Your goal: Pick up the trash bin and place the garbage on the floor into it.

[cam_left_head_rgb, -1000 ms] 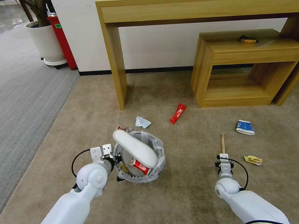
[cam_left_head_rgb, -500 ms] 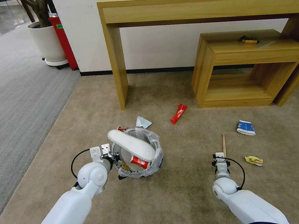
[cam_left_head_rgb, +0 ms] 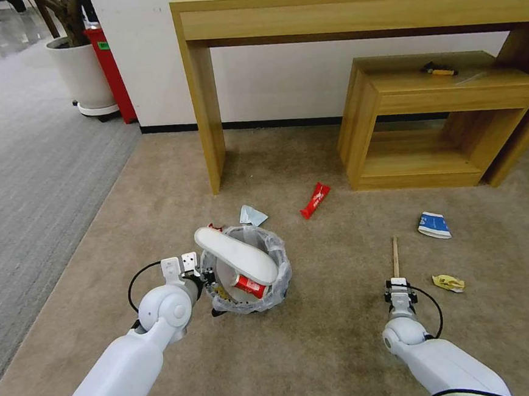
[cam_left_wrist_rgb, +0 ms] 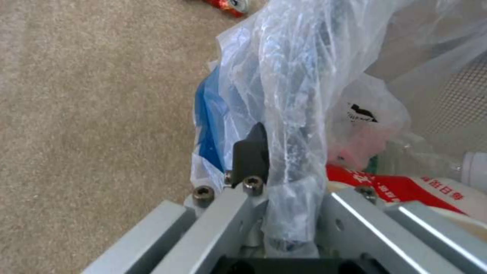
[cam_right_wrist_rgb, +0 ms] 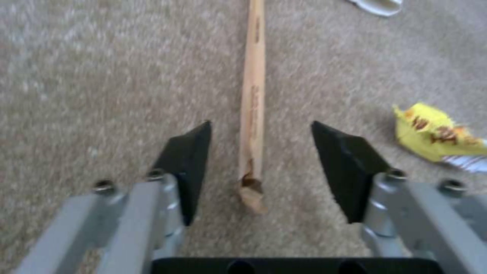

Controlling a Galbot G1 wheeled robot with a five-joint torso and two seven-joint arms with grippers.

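The trash bin (cam_left_head_rgb: pixel 281 275), lined with a crinkled clear bag, sits on the beige floor (cam_left_head_rgb: pixel 325 346) near my left side. A white slipper (cam_left_head_rgb: pixel 235 255) lies across its rim above a crushed red cup (cam_left_head_rgb: pixel 251 287). My left gripper (cam_left_head_rgb: pixel 208 286) is shut on the bin's rim; the left wrist view has the bag (cam_left_wrist_rgb: pixel 294 95) pinched between its fingers (cam_left_wrist_rgb: pixel 251 156). The right gripper (cam_left_head_rgb: pixel 399 289) is open, and the wooden stick (cam_right_wrist_rgb: pixel 252 95) lies on the carpet between its fingers (cam_right_wrist_rgb: pixel 190 163). Loose garbage: a red wrapper (cam_left_head_rgb: pixel 315 200), a blue-white carton (cam_left_head_rgb: pixel 433 225), a yellow wrapper (cam_left_head_rgb: pixel 448 282).
A pale crumpled wrapper (cam_left_head_rgb: pixel 252 215) lies just behind the bin. A tall wooden table (cam_left_head_rgb: pixel 202 105) and a low wooden shelf unit (cam_left_head_rgb: pixel 436 123) stand against the wall ahead. A white plant pot (cam_left_head_rgb: pixel 81 75) and red box (cam_left_head_rgb: pixel 108 70) are far left, beside grey striped carpet.
The view swayed slightly. My right gripper has drawn back a little along the stick, toward its near end. The left gripper keeps its hold on the bin, which has barely shifted.
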